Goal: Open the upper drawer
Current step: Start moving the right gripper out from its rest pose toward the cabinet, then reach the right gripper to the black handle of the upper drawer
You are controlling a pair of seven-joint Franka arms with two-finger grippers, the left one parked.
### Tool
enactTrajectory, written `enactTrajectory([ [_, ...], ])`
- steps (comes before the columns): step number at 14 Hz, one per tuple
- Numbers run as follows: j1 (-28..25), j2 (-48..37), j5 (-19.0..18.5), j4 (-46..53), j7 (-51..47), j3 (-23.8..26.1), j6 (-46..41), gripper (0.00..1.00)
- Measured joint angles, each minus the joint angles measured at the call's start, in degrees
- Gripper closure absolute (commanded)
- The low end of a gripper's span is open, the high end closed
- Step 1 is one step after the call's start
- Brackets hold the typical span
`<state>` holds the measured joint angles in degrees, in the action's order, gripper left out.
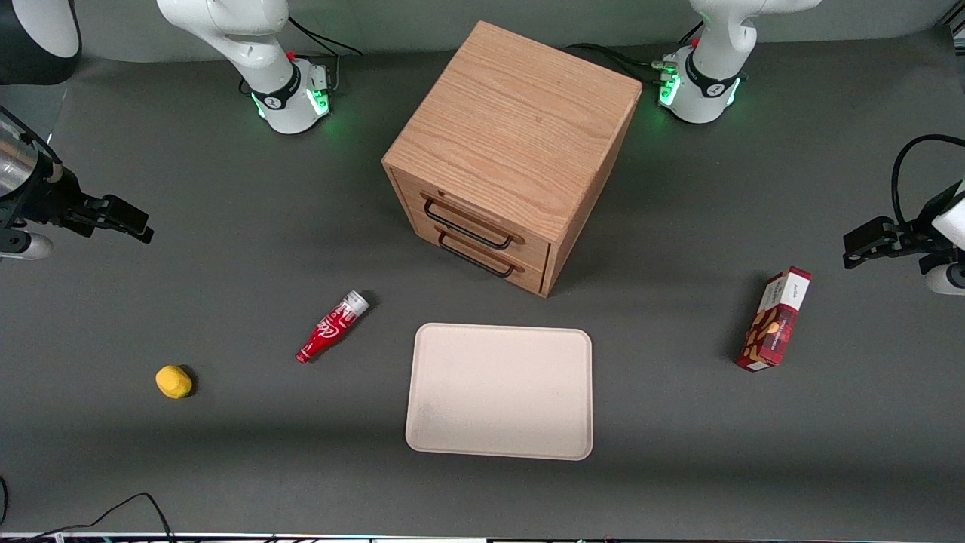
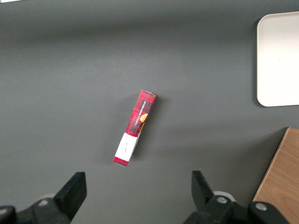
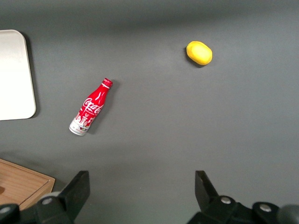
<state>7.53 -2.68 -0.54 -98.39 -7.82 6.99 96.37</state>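
Note:
The wooden cabinet [image 1: 513, 128] stands in the middle of the table, its front turned at an angle toward the front camera. The upper drawer [image 1: 482, 219] is shut flush, with its long black wire handle [image 1: 469, 225] across it. The lower drawer [image 1: 490, 260] sits just below, also shut. My right gripper [image 1: 132, 220] hovers high above the table toward the working arm's end, far from the cabinet. It is open and empty [image 3: 142, 179]. A corner of the cabinet shows in the right wrist view [image 3: 18, 184].
A red cola bottle [image 1: 332, 326] lies between my gripper and the cabinet, nearer the front camera. A yellow lemon [image 1: 173, 381] lies nearer still. A beige tray [image 1: 501, 391] lies in front of the cabinet. A red snack box [image 1: 775, 318] lies toward the parked arm's end.

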Motion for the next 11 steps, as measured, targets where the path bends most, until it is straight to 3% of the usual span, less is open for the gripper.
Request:
enactTrajectory([
  [5, -0.20, 0.90, 0.04, 0.13, 0.34, 0.75, -0.02, 0.00],
  [11, -2.19, 7.19, 0.11, 6.43, 0.41, 14.04, 0.28, 0.00],
])
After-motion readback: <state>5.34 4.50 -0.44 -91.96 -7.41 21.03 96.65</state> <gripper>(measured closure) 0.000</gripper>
